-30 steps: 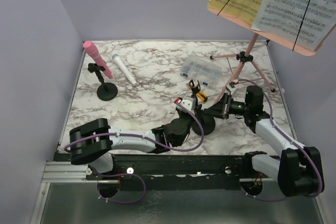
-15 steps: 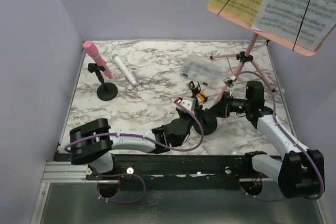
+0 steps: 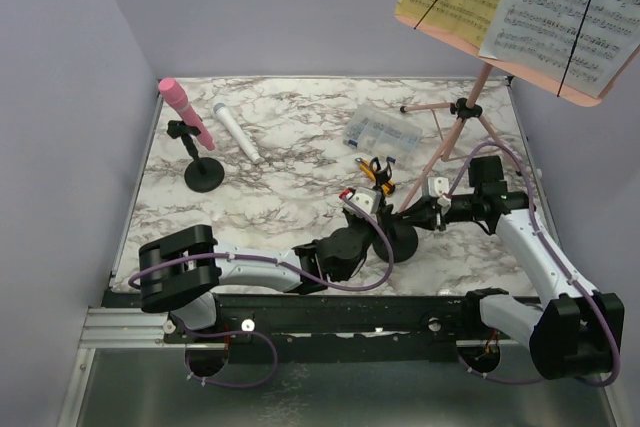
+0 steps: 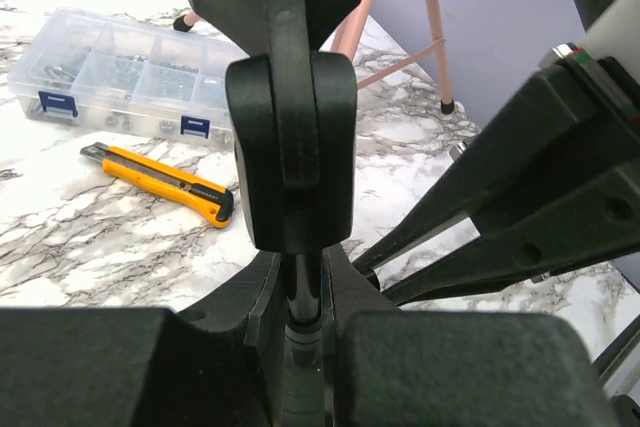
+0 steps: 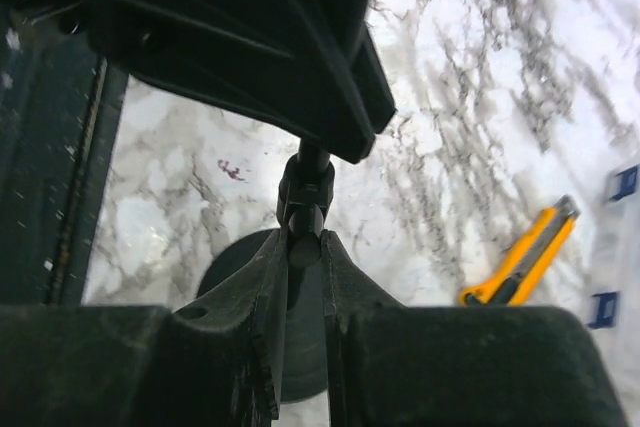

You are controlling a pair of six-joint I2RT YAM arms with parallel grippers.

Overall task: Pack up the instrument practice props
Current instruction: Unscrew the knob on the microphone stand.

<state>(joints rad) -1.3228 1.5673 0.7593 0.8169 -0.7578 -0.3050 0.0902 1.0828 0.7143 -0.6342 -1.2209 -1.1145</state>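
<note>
Left pincer point(image 4: 300, 312) is pinched tight on the mic holder point(image 4: 290, 147) stem and right pincer is opening around its knob, with the utility knife point(image 4: 160, 182) lying near that holder on the bench point(image 4: 60, 247).

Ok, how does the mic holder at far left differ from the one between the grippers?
The far-left holder carries the pink microphone, tilted in its clip; the near holder carries no microphone. The far-left holder stands apart from both arms; the near holder has the left gripper closed on its stem and the right gripper opening at its knob. Both are black with a round base.
</note>
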